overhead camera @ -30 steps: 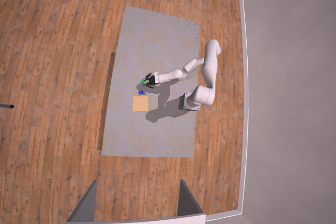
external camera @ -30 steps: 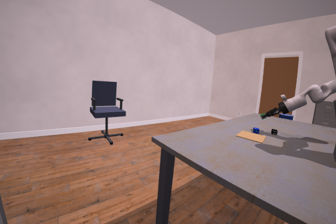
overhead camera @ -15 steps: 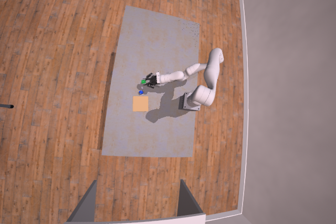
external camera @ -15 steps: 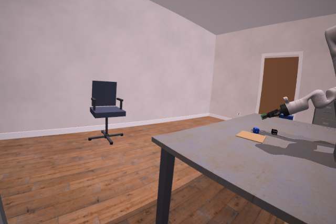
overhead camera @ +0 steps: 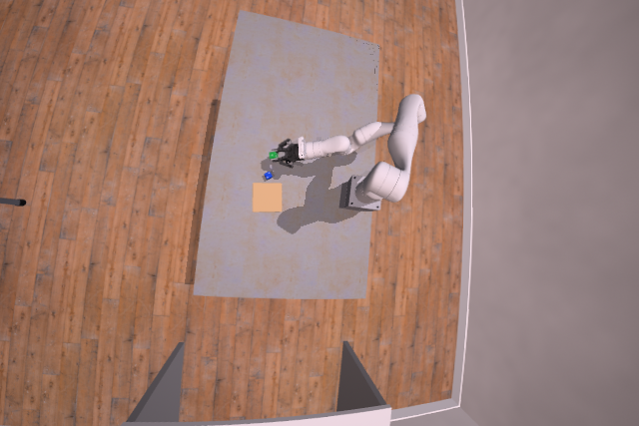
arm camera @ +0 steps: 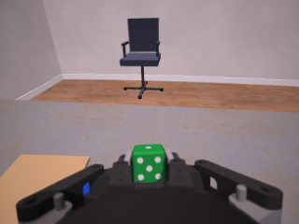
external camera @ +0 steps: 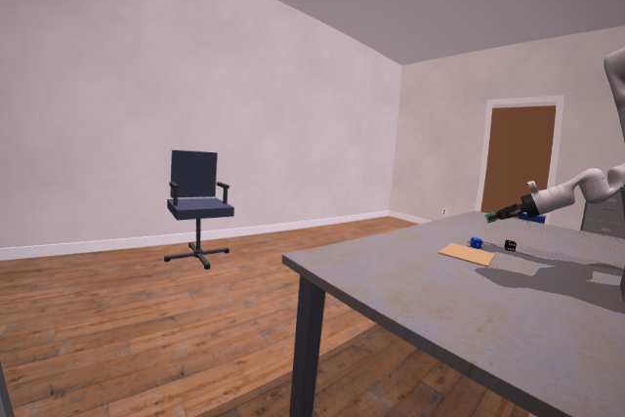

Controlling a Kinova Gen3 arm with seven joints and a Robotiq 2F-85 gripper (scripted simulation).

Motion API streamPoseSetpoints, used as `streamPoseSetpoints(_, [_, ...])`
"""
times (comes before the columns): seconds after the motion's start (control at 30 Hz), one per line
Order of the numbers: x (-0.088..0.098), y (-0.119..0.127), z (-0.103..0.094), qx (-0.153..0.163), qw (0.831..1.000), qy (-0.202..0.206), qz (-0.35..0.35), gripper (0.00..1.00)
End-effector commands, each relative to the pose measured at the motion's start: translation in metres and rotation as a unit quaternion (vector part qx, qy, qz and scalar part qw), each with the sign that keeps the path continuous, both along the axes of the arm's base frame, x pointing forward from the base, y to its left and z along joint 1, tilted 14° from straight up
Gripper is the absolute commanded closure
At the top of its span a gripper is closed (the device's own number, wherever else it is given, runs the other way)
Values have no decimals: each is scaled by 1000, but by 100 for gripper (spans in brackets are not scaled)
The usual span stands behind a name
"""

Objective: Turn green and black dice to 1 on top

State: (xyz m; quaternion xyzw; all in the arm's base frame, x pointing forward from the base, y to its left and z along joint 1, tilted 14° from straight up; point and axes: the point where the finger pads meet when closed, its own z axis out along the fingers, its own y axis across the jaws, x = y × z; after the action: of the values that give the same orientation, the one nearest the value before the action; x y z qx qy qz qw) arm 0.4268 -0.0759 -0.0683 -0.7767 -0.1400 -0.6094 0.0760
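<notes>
My gripper [overhead camera: 275, 155] [external camera: 492, 217] [arm camera: 149, 158] is shut on the green die [overhead camera: 272, 155] [external camera: 489, 217] [arm camera: 149, 168], nearly level and held above the table. In the wrist view the green die shows 5 toward the camera and 1 on its upper face. The blue die [overhead camera: 268, 175] [external camera: 476, 242] lies on the table beside the mat; only a bit of blue [arm camera: 86, 189] shows through the gripper linkage. The black die [external camera: 510, 245] stands on the table off the mat; it is hidden in the top view. The tan mat [overhead camera: 267, 198] [external camera: 466, 255] [arm camera: 42, 175] lies flat with no die on it.
The grey table [overhead camera: 289, 256] [external camera: 403, 275] [arm camera: 210, 131] carries the arm's base [overhead camera: 360, 195], to the right of the mat in the top view. The arm's shadow falls across the table. An office chair [external camera: 194, 175] [arm camera: 143, 37] stands on the floor beyond the table.
</notes>
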Motion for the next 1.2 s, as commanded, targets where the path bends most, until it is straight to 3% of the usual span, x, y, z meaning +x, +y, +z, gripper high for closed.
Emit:
streamPoseSetpoints(0.0, [0,0,0,0,1000,0,-1,74])
streamPoseSetpoints(0.23, [3,0,-12,0,1000,0,0,74])
streamPoseSetpoints(0.47, [9,0,-37,0,1000,0,-1,74])
streamPoseSetpoints(1.17, [13,1,-52,0,1000,0,-1,74])
